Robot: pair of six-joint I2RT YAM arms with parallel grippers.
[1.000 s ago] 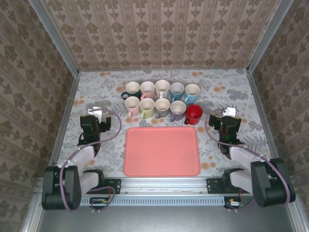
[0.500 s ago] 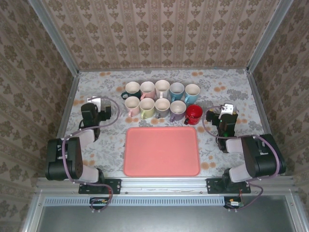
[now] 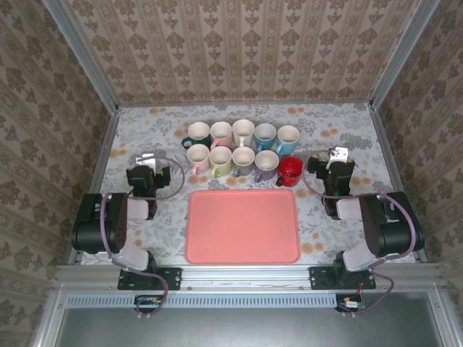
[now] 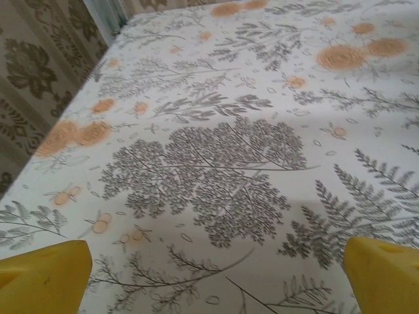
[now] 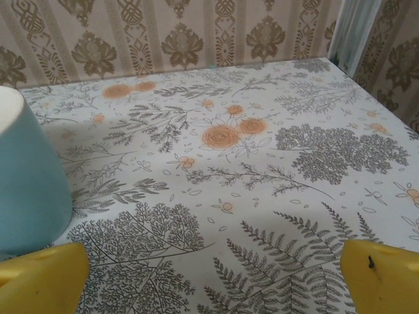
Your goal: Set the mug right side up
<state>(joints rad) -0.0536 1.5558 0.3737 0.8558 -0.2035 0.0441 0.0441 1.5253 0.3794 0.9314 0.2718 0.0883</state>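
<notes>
Both pairs of jaws stand fully apart and hold nothing: the left gripper (image 4: pixel 213 281) hangs over bare table (image 3: pixel 347 123) towards the left edge, the right gripper (image 5: pixel 209 275) towards the right edge, touching nothing. The mugs (image 3: pixel 242 150) sit packed in two rows at the far middle of the table, beyond the tray (image 3: pixel 242 226). From above we cannot tell which one is inverted. The blue mug (image 5: pixel 26 176) just left of the right gripper broadens towards the table, but its open inside shows, so we judge it is standing mouth-up. We see three risks: picking the wrong mug; wide jaws knocking the close-packed neighbours as they go in; and a smooth, tapered wall slipping from the fingers mid-turn and dropping onto the others
</notes>
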